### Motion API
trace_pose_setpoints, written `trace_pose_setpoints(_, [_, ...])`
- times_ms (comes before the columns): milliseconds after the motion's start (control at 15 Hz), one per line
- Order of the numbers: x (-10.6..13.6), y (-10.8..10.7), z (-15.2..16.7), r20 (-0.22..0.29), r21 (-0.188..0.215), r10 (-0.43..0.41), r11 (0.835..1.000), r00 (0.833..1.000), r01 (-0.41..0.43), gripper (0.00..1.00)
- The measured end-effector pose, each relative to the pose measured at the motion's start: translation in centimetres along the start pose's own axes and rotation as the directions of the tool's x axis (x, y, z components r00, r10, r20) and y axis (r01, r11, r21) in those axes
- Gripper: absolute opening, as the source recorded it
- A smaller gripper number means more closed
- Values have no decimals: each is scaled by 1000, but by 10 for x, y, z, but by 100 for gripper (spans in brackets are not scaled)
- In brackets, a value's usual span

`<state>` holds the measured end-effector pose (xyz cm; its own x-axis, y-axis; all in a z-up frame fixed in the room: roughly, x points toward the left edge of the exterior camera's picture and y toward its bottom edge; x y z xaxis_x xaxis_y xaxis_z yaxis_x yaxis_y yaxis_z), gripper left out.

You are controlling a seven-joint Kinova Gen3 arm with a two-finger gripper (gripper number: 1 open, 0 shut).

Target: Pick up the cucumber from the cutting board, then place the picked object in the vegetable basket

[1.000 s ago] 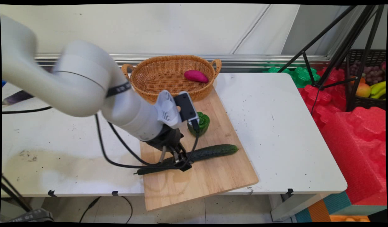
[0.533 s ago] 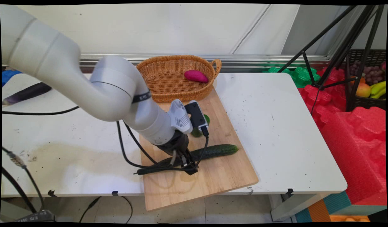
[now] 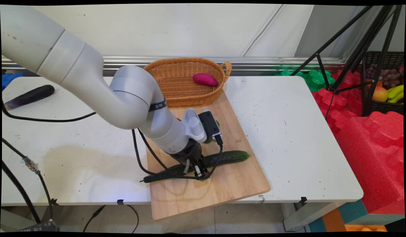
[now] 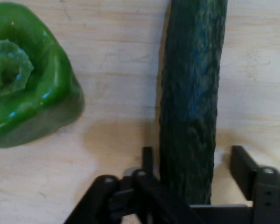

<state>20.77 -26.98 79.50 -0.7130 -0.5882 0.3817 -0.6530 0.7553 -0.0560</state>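
A long dark green cucumber [image 3: 227, 157] lies across the wooden cutting board [image 3: 222, 184]. My gripper [image 3: 199, 171] is down over its middle, open, with one finger on each side. In the hand view the cucumber [image 4: 191, 93] runs up between the fingers [image 4: 242, 163]; the left finger sits close against it and the right one stands a little apart. A green bell pepper [image 4: 23, 79] rests on the board beside the cucumber. In the main view the hand hides most of the pepper [image 3: 208, 139].
A wicker basket [image 3: 170, 89] with a purple sweet potato [image 3: 205, 79] stands behind the board. A dark eggplant [image 3: 28, 96] lies at the table's far left. Black cables hang from the arm. Tripod legs [image 3: 348, 42], red foam and a fruit crate [image 3: 386, 85] are off to the right.
The arm has swung right and lowered. The gripper has slid along the cucumber towards its middle and sunk around it. The cucumber and pepper have not moved.
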Motion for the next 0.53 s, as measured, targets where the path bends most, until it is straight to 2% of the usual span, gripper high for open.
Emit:
trace_pose_setpoints(333, [4, -1, -1, -17, -3, 3, 1000, 1000, -3, 0])
trace_pose_setpoints(533, [6, -1, -13, -37, 0, 13, 1000, 999, -13, 0])
